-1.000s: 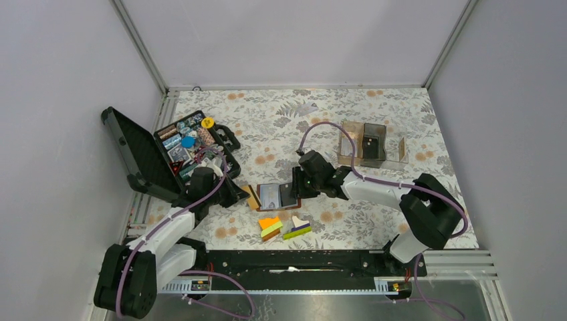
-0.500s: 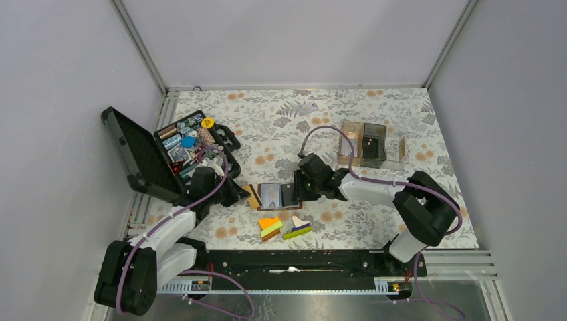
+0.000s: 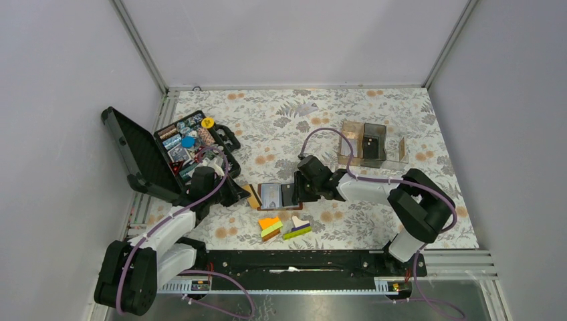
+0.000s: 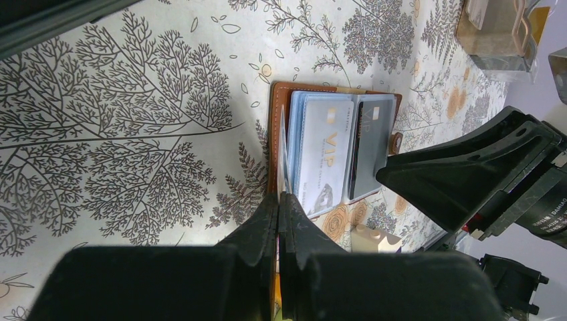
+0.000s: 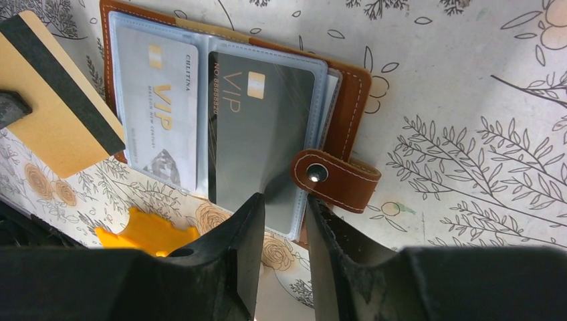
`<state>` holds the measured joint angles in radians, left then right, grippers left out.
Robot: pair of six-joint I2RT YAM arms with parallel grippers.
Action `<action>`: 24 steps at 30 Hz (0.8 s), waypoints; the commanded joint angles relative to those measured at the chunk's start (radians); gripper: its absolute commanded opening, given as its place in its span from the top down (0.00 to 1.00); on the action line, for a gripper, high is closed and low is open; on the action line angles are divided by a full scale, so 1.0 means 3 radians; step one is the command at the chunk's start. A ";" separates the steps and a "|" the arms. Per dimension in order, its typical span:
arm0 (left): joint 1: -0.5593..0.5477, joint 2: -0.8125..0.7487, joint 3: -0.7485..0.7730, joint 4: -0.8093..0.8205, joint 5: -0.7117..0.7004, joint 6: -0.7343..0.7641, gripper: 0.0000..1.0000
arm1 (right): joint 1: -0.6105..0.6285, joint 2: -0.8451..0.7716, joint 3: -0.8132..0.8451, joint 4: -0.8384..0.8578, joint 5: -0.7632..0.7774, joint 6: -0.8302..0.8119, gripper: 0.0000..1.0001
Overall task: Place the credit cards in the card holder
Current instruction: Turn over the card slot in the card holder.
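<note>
The brown leather card holder [image 3: 279, 196] lies open on the floral cloth. In the right wrist view its clear sleeves hold a grey card [image 5: 164, 114] and a dark card [image 5: 257, 127], and its snap tab [image 5: 337, 180] sticks out to the right. My left gripper [image 3: 239, 194] is shut on a tan card with a black stripe [image 5: 60, 114], held at the holder's left edge. This card shows edge-on in the left wrist view [image 4: 282, 157]. My right gripper [image 5: 284, 207] stands narrowly open over the dark card's sleeve edge, beside the tab.
Orange, green and purple blocks [image 3: 284, 227] lie just in front of the holder. An open black tool case [image 3: 180, 150] full of small parts stands at the left. Clear and brown compartment boxes [image 3: 371, 144] stand at the back right.
My right gripper has moved down onto the holder's right half. The left gripper and tan card have stayed put.
</note>
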<state>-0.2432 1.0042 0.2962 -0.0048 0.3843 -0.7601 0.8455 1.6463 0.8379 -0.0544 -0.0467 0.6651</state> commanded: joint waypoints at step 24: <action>-0.0015 -0.0055 -0.0097 0.0245 0.0120 0.0014 1.00 | 0.0332 -0.0249 0.0490 0.0257 -0.0003 0.0247 0.73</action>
<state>-0.2432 0.9966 0.2790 0.0231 0.4015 -0.7609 0.9173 1.5589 0.9161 0.0059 -0.0467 0.7254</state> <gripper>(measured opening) 0.024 0.262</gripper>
